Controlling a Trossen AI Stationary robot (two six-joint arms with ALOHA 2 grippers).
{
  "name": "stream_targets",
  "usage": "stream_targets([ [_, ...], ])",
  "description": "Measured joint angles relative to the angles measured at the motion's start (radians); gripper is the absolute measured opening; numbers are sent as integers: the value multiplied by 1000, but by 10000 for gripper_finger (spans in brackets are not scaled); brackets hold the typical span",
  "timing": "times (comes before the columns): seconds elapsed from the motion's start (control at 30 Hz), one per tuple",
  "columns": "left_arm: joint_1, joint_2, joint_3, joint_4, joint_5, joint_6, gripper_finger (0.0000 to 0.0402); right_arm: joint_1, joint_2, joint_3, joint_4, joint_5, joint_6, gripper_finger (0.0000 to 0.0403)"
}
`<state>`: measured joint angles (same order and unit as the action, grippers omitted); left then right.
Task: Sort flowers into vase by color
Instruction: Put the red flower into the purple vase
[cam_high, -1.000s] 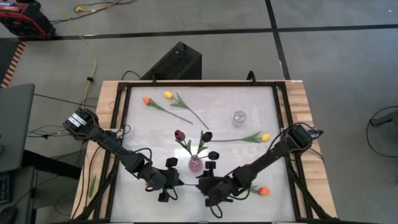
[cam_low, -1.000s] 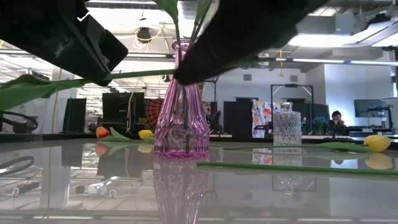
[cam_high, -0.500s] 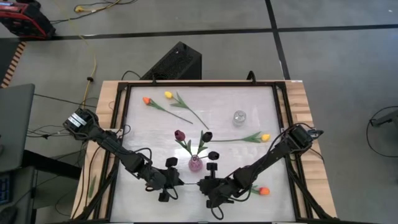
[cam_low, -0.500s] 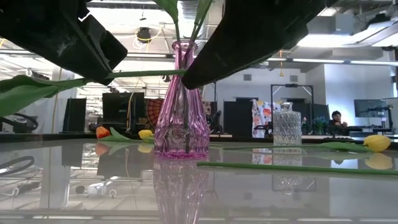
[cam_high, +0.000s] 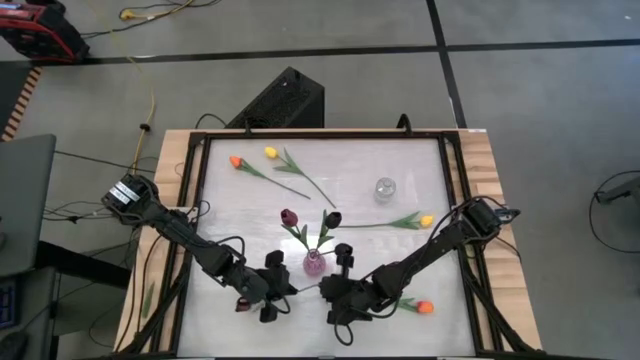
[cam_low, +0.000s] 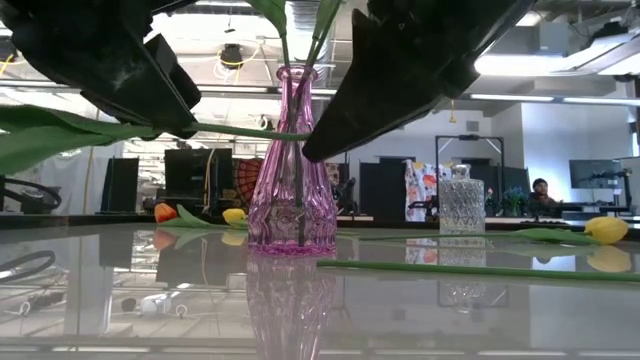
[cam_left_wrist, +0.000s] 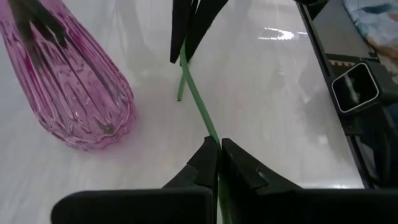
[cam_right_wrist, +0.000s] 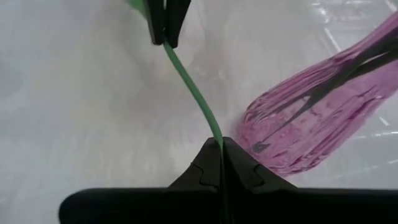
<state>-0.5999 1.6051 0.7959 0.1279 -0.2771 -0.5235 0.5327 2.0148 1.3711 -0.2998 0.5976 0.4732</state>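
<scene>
A pink glass vase (cam_high: 314, 263) stands near the table's front middle, with dark-headed flowers (cam_high: 332, 218) standing by their stems in its neck. Just in front of it, a flower's thin green stem (cam_low: 250, 130) spans level between my two grippers, clear of the table. My left gripper (cam_high: 283, 291) is shut on one part of it. My right gripper (cam_high: 325, 291) is shut on another part. A green leaf (cam_low: 40, 135) of this flower sticks out beyond the left gripper. Its dark red head shows beside the left gripper. My left gripper pinches the green stem (cam_left_wrist: 214, 138) between its two fingertips, coming slanting down from the table's left. The fingers lie across the stem, which is lifted clear. My right gripper pinches the same stem (cam_right_wrist: 217, 135) between its fingertips, near the vase. It comes slanting down from the right. The stem curves slightly between the two holds.
A clear glass vase (cam_high: 385, 189) stands at the far right. Orange (cam_high: 235, 161) and yellow (cam_high: 270, 152) flowers lie at the far left. Another yellow one (cam_high: 427, 220) lies at the right, and an orange one (cam_high: 425, 307) lies by my right arm.
My right gripper has shut on the stem, rolled and shifted slightly toward the vase. My left gripper has rolled in place, and the leaf beyond it has turned upward. The stem between them now slopes down a little toward the right gripper.
</scene>
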Motion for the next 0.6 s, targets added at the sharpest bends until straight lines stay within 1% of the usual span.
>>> stream_targets([
  [0.1, 0, 13, 1, 10, 11, -17, 0, 0, 0, 12, -10, 27, -9, 25],
  [0.33, -7, 106, 2, 43, 97, -8, 0, -2, 0, 33, -23, 18, -60, 25],
  [0.47, -7, 103, 2, 39, 99, 16, 0, -3, 0, 34, -46, -28, -59, 25],
  [0.6, -8, 58, 1, -4, 102, 49, 0, -5, 0, 35, -59, -93, -54, 25],
])
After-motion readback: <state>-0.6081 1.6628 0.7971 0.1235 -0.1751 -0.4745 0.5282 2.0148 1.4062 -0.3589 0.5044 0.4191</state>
